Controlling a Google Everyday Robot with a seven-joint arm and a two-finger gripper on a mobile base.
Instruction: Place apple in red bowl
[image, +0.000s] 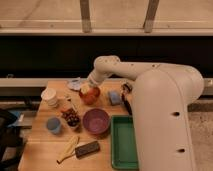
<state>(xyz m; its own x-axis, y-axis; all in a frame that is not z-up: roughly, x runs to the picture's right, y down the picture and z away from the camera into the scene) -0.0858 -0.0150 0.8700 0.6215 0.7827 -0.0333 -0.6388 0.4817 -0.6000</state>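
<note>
Wooden table (45, 142), L to R: white cup (49, 96) at table's 10 o'clock, blue cup (53, 124) below it, grape bunch (71, 117) beside, banana (68, 149) w/ dark block (87, 148) at 6 o'clock, purple bowl (96, 121) centre, green tray (123, 142) at 4 o'clock. Red bowl (90, 95) sits at 12 o'clock of purple bowl, pale part of gripper at its upper-left rim. Gripper (91, 83) hangs right over apple and bowl, arm reaching in from R; it's empty and opening, fingers mostly hidden by wrist.
</note>
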